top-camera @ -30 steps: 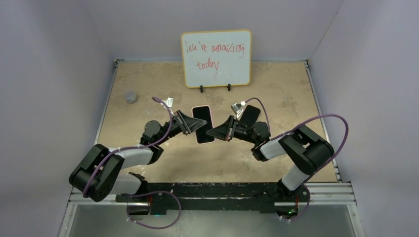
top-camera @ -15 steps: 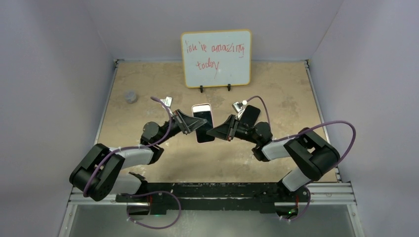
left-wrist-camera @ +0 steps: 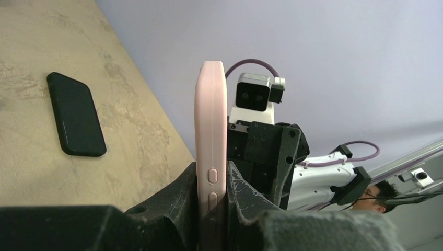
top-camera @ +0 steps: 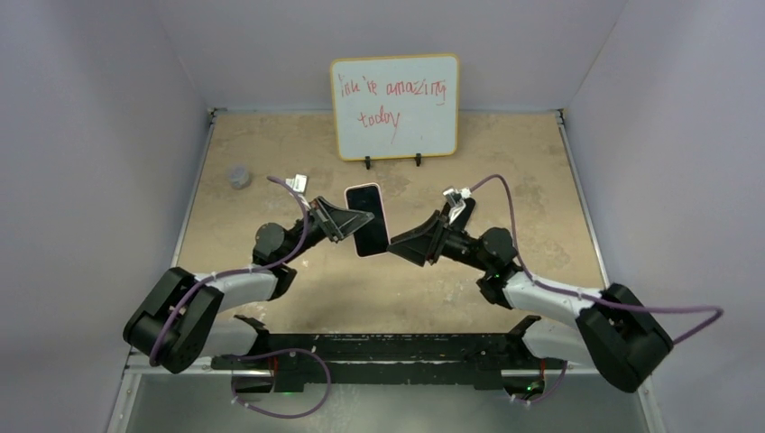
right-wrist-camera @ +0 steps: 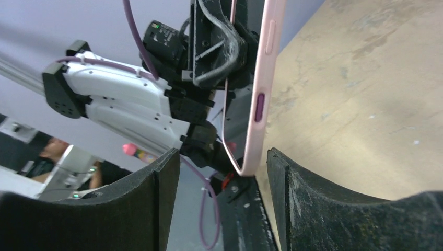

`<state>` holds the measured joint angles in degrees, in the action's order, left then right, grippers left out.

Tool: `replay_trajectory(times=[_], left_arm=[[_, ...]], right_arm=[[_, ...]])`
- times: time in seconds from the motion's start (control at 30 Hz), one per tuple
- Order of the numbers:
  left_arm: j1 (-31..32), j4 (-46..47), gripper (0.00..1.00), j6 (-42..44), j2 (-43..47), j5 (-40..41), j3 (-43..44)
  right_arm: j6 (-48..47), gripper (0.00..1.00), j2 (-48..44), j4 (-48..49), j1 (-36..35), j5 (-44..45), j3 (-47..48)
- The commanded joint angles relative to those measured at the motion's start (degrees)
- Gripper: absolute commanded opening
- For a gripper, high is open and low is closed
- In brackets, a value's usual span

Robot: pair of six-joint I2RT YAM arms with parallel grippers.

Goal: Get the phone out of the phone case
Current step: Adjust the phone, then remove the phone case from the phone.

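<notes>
Pinching phone case [left-wrist-camera: 210, 130]: left fingers [left-wrist-camera: 172, 201], narrowly parted.

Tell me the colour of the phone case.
Pale pink, clearest in the left wrist view of the phone case.

The middle of the top view is taken up by the pink phone case [top-camera: 365, 219], held screen up above the worktop [top-camera: 541, 180] by the clamped left end effector [top-camera: 359, 222]. Passage from its right is blocked by the right end effector [top-camera: 397, 245], whose fingers are spread just beside the case. A black handset [top-camera: 462, 210] is laid flat behind that end effector, a whiteboard [top-camera: 394, 106] is stood at top centre and a small grey lump [top-camera: 238, 176] at upper left, while bare worktop is offered at lower centre and along the right side up to the wall [top-camera: 649, 135].
</notes>
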<state>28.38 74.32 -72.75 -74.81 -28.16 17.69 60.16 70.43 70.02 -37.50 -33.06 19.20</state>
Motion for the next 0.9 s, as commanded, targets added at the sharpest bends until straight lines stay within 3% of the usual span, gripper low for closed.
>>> replay_trajectory(times=[0.0,0.13,0.27,0.57,0.87], left_arm=[[-0.53,1.64,0.00,-0.69,4.06,1.06,2.46],[-0.61,-1.81,0.00,-0.12,5.88,1.36,2.59],[-0.61,-2.12,0.00,-0.83,6.25,0.82,2.98],[-0.62,-1.47,0.00,-2.52,5.89,-0.95,4.55],[-0.59,-2.86,0.00,-2.38,4.97,-2.38,5.76]], right_arm=[[-12.90,0.65,-9.20,-14.78,-0.11,6.42,-2.84],[-18.64,0.63,-15.77,-24.11,-0.05,10.06,-2.86],[-20.64,0.61,-15.57,-24.44,-0.12,7.11,-1.64],[-14.35,0.54,-5.05,-8.35,-0.14,-6.40,1.54],[-13.22,0.47,-3.99,-6.62,-0.13,-8.98,3.30]])
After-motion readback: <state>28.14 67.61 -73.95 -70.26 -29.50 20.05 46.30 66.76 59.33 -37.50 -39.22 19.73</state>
